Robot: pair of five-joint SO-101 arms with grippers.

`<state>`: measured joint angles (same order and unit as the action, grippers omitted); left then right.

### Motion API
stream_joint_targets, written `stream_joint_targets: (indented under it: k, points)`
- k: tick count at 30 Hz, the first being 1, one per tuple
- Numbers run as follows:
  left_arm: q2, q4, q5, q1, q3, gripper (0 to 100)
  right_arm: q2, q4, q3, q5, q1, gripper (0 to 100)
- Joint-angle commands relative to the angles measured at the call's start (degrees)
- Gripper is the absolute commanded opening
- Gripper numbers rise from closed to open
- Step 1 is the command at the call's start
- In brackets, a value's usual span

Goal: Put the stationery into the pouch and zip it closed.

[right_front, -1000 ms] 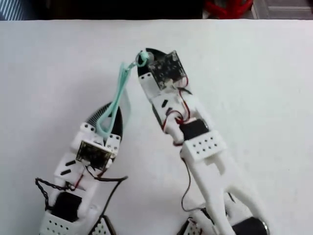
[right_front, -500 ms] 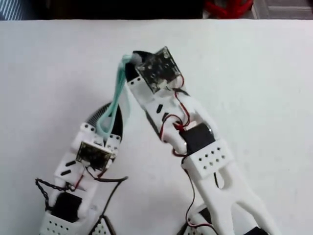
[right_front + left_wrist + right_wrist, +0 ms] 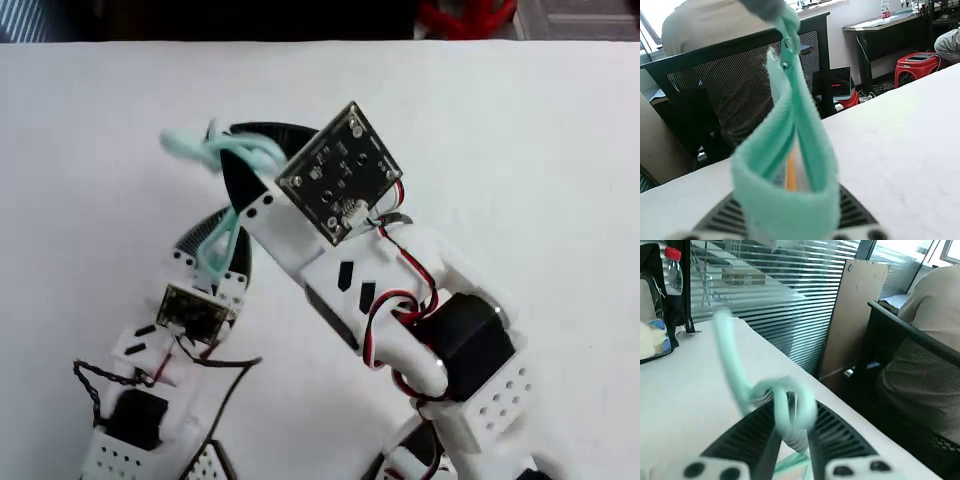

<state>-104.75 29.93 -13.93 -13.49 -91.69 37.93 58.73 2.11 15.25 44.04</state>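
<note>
The mint-green pouch (image 3: pixel 226 232) hangs stretched between both grippers above the white table (image 3: pixel 520 130). My left gripper (image 3: pixel 215 262) is shut on its lower end; in the left wrist view the pouch (image 3: pixel 807 135) gapes open above that gripper (image 3: pixel 785 222), with a yellow-orange pencil (image 3: pixel 790 176) standing inside. My right gripper (image 3: pixel 240 165) is shut on the pouch's zip pull strap (image 3: pixel 200 148), which curls out beyond the fingers. In the right wrist view the strap (image 3: pixel 782 400) loops between the dark fingers of the right gripper (image 3: pixel 790 440).
The right arm (image 3: pixel 400 290) crosses the middle of the table and leans over toward the left arm (image 3: pixel 170 340). A red object (image 3: pixel 465 15) lies beyond the table's far edge. A black wire (image 3: pixel 100 385) trails by the left arm's base.
The right gripper has swung left and risen toward the camera, dragging the pouch's upper end and strap leftward so the pouch now bends. The left arm has stayed put.
</note>
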Motion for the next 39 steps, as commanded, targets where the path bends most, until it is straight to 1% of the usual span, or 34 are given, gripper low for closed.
stream_joint_targets:
  k: [1,9,14,17,20,22,25,26,28,31,32,36,39]
  points:
    - [0.2,4.3,2.9,1.5,1.7,4,1.1,5.1,4.9,0.2,0.8,1.9]
    - [0.2,4.5,3.3,2.4,1.6,4,1.1,8.4,5.0,0.2,-1.5,1.9]
    - [0.2,4.3,3.3,2.4,1.6,4,-1.2,7.5,4.9,-0.4,-7.4,2.9]
    - [0.2,4.3,3.3,2.4,1.7,4,-7.6,7.0,5.2,0.2,-11.0,9.6]
    - [0.2,4.5,3.3,2.4,2.0,4,-16.1,5.0,5.5,0.4,-16.6,17.6]
    - [0.2,4.6,3.3,2.4,2.0,4,-21.4,4.6,5.5,3.7,-18.3,21.6]
    - [0.2,4.7,3.3,2.4,2.7,4,-27.7,5.1,5.0,9.1,-18.7,26.0]
    - [0.2,6.0,3.3,2.4,4.0,4,-28.9,5.7,5.0,10.2,-19.1,26.9]
    - [0.2,11.4,3.6,2.0,9.4,4,-30.3,6.3,5.0,11.4,-20.5,27.2]
    - [0.2,18.9,8.1,0.8,18.4,4,-30.5,6.1,5.1,11.4,-24.7,27.3]
    - [0.2,20.7,8.4,-0.1,20.9,4,-30.4,6.0,5.4,11.4,-26.2,27.3]
    - [0.2,25.4,6.5,-7.5,28.1,4,-29.0,6.2,4.9,11.4,-31.6,27.4]
    - [0.2,26.6,4.4,-13.4,32.4,4,-27.0,8.0,4.7,11.4,-35.0,27.4]
